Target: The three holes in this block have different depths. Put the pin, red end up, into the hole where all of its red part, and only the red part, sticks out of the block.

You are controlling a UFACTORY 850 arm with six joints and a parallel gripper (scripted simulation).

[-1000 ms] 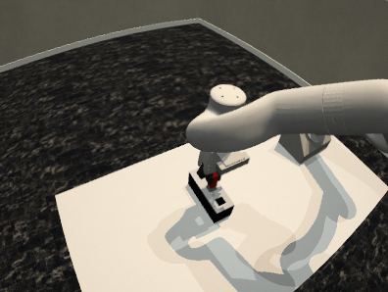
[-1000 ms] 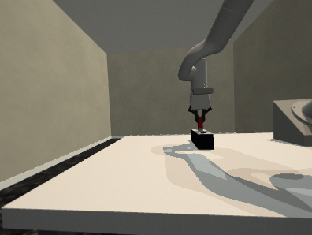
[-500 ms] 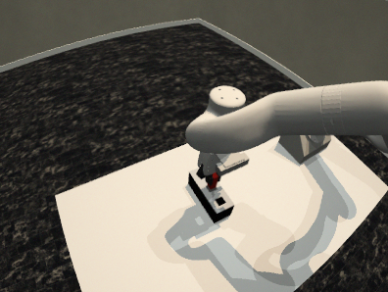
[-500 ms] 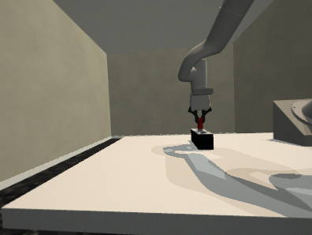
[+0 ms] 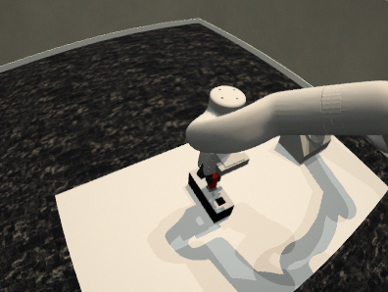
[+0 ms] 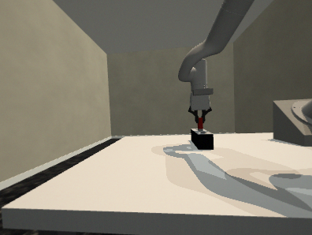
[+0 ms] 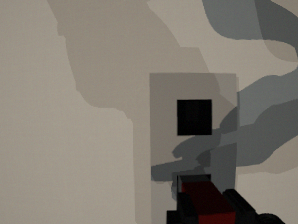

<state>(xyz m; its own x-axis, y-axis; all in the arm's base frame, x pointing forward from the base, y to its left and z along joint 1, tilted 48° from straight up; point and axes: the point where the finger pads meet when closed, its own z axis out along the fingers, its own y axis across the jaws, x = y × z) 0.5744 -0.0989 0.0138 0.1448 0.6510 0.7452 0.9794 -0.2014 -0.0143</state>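
Pin [image 6: 201,123] | red end up, upright over block [image 6: 202,139] | gripper [image 6: 200,117] clamped on it

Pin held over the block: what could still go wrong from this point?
1. The gripper is shut on the pin, and its red end and a bit of grey below it show above the block; the pin is still held, so whether this hole's depth is right cannot be checked.
2. Opening while the pin sits tilted could leave it leaning or jammed.
3. The open hole lies close by; a sideways slip could knock the block.
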